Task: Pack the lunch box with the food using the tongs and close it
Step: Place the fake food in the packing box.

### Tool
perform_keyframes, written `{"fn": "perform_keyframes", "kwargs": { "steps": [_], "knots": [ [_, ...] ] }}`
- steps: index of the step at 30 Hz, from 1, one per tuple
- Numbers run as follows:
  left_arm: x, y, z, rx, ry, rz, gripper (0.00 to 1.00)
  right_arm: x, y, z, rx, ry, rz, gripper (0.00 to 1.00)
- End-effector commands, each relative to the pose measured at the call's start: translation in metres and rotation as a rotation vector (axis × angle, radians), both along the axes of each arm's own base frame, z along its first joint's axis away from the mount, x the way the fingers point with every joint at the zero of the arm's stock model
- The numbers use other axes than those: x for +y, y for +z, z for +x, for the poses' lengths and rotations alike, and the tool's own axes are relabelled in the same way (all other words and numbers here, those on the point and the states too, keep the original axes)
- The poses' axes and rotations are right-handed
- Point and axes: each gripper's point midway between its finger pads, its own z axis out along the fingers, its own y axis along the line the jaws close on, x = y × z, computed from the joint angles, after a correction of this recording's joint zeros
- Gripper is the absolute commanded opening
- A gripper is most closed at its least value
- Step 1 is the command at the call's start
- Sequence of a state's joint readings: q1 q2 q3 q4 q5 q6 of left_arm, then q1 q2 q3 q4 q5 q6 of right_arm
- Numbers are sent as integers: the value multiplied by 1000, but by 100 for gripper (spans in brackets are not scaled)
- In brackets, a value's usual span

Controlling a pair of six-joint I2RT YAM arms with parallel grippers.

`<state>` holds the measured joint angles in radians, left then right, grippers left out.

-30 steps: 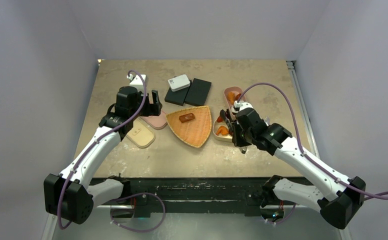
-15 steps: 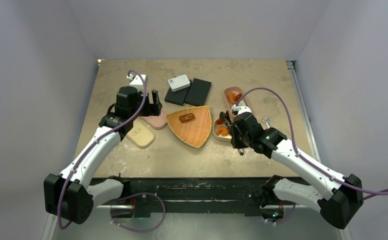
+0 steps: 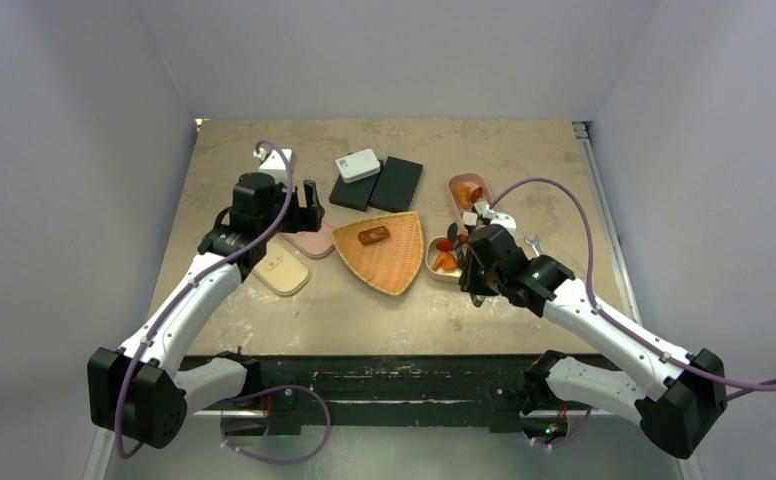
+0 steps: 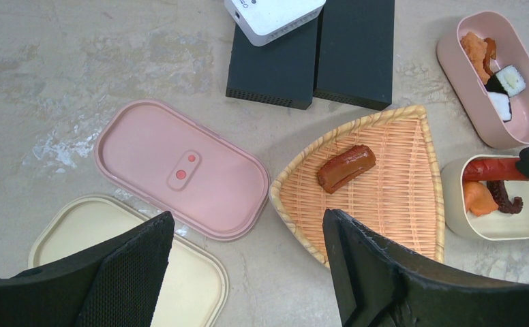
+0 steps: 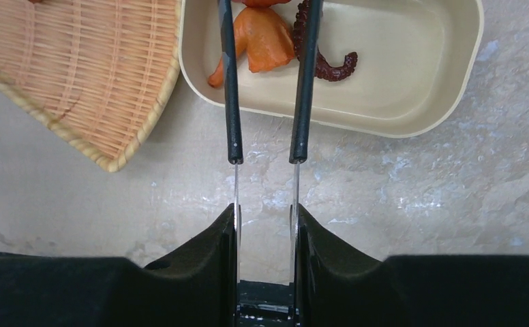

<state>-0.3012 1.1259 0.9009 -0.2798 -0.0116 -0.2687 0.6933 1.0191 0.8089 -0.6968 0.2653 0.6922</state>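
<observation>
1. Right end effector [image 5: 264, 221] is clamping the tongs [image 5: 303, 88], whose black arms are reaching apart over the cream lunch box [image 5: 412, 109] and an orange piece [image 5: 265, 41].
2. Left end effector [image 4: 245, 221] is hovering wide, holding nothing, near the pink lid [image 4: 180, 167].
3. One sausage [image 4: 346, 167] is lying on the wicker tray [image 4: 384, 204]; lifting the tips clear before swinging across seems wise.

Slim silvery V-shaped tongs [image 5: 305, 88] between right gripper [image 5: 265, 211] fingers had black ends; triangular wicker tray [image 5: 78, 68] left of fingers was orange.
</observation>
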Motion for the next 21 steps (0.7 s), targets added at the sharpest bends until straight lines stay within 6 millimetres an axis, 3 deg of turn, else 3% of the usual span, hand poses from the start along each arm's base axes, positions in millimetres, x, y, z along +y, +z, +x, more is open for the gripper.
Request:
{"fn": "perform_keyframes", "kwargs": {
  "steps": [1,7,15,21],
  "knots": [
    [1,3,0,-18,-5,-2,79,-1,20,9,-48,-117,77,35],
    [1,3,0,-19,-5,-2,79,-4,26,10,-58,-121,64,33],
    [1,3,0,-17,-5,-2,79,-23,47,11,-97,-181,7,38],
    [1,3,0,-18,-4,-3,79,-20,54,13,-117,-159,20,39]
  ]
}}
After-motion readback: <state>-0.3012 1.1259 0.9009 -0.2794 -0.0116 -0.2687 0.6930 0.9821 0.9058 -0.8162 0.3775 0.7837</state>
